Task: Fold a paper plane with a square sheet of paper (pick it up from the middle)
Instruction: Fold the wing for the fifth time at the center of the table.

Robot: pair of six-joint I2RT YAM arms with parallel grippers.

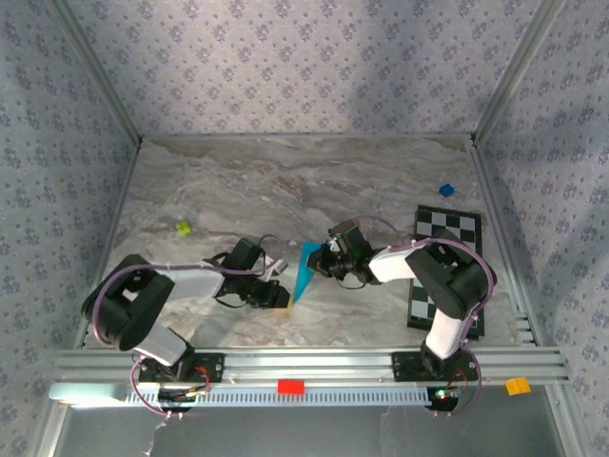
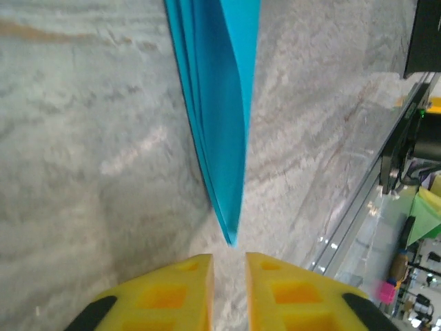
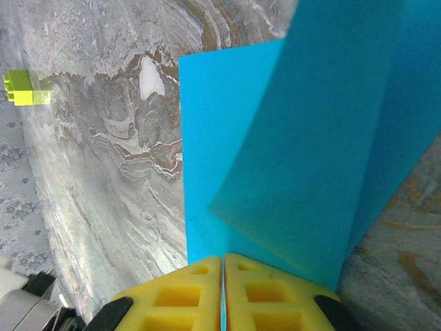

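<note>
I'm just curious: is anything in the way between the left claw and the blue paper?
Nothing visible. Only bare table lies between the left claw and the paper tip; the right claw pinches its other end.

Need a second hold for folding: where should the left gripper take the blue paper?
Probably near the pointed tip of the paper, left gripper straight ahead: the layers stand edge-on to its parted jaws. The right gripper clamps the wide end.

Black-jointed arms (image 1: 133, 307), white links (image 1: 390, 265), lilac cable loops (image 1: 486, 276); yellow fingers (image 2: 172, 296) with square recesses, black edges
</note>
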